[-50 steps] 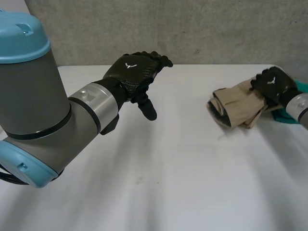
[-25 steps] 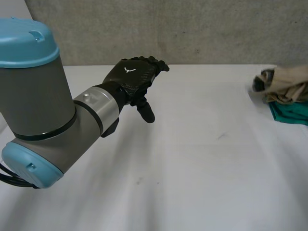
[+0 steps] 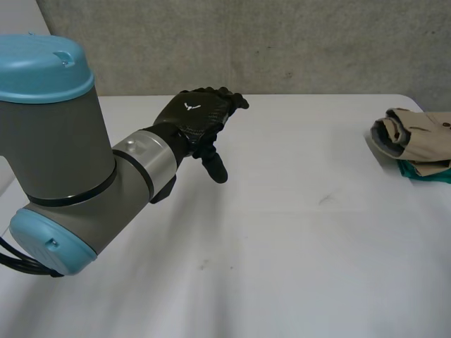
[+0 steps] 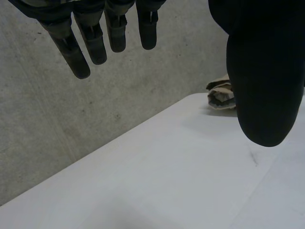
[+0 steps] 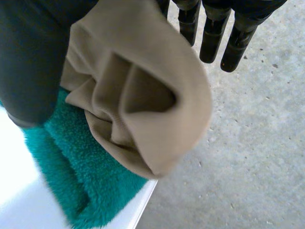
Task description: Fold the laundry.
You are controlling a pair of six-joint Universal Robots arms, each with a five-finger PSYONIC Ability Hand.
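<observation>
Tan garment (image 3: pixel 421 136) folded on a green towel (image 3: pixel 425 173) at the white counter's (image 3: pixel 282 239) right edge.
The left arm (image 3: pixel 63 155) crosses the bare counter, its left hand (image 3: pixel 197 116) hovering, fingers (image 4: pixel 95 40) straight and empty. The right hand (image 5: pixel 28 57) sits over the garment, fingers straight, gripping nothing.

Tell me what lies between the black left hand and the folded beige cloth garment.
Nothing: in the head view, the white table is bare between the left hand and the folded beige garment.
</observation>
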